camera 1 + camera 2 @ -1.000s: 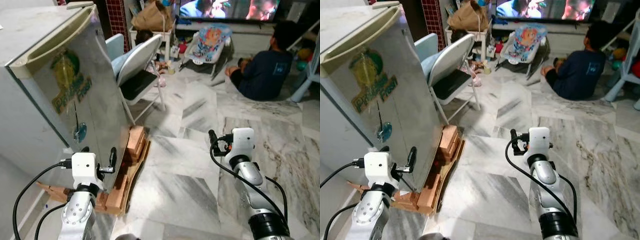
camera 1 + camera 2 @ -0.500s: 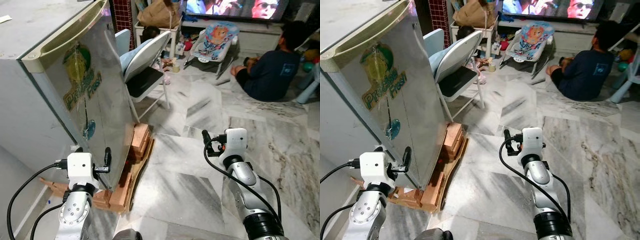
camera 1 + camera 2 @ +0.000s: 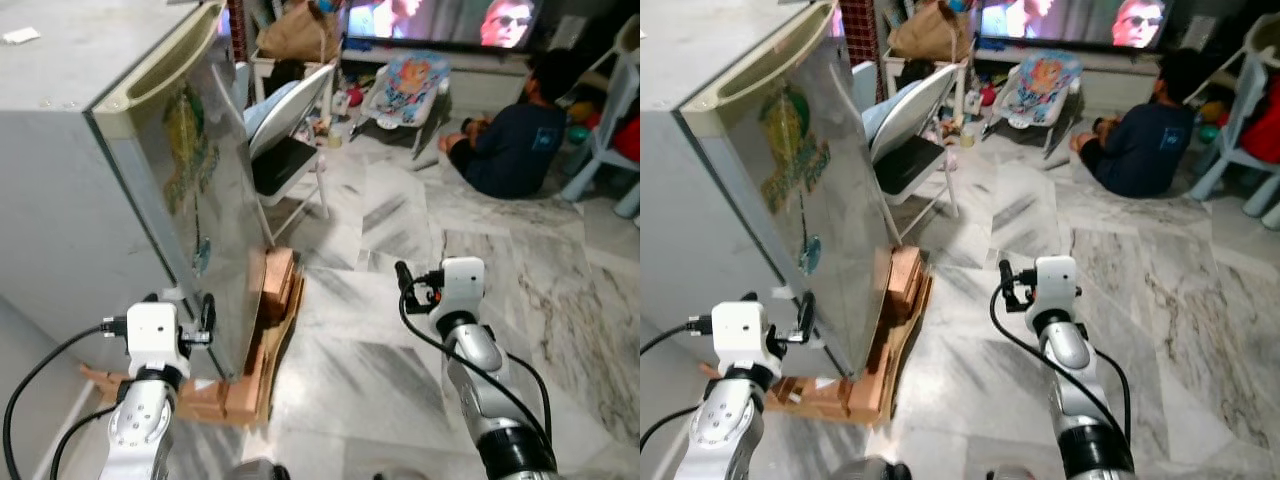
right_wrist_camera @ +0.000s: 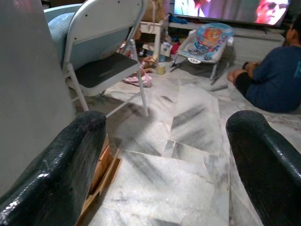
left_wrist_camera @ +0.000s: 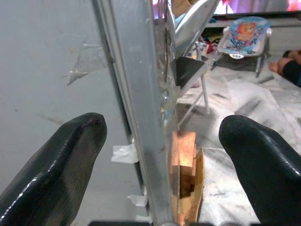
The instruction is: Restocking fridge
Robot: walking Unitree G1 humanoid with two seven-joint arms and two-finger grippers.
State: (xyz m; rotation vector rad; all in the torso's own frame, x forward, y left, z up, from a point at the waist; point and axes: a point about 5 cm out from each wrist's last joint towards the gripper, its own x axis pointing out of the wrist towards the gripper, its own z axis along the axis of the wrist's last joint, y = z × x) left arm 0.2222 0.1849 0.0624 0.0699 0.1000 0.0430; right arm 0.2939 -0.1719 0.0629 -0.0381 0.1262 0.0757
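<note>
Restock barely begun: the small fridge (image 3: pixel 150 180), on wood blocks at robot's left, has its door (image 3: pixel 815 200) shut. Left gripper (image 5: pixel 160 155) spread wide, straddling door's side edge, gripping nothing yet. Right gripper (image 4: pixel 164 155) wide apart & empty, over marble floor (image 3: pixel 380 300). No groceries visible.

One fridge (image 3: pixel 790 190), some chairs (image 3: pixel 910 130), one person (image 3: pixel 1140 135)
</note>
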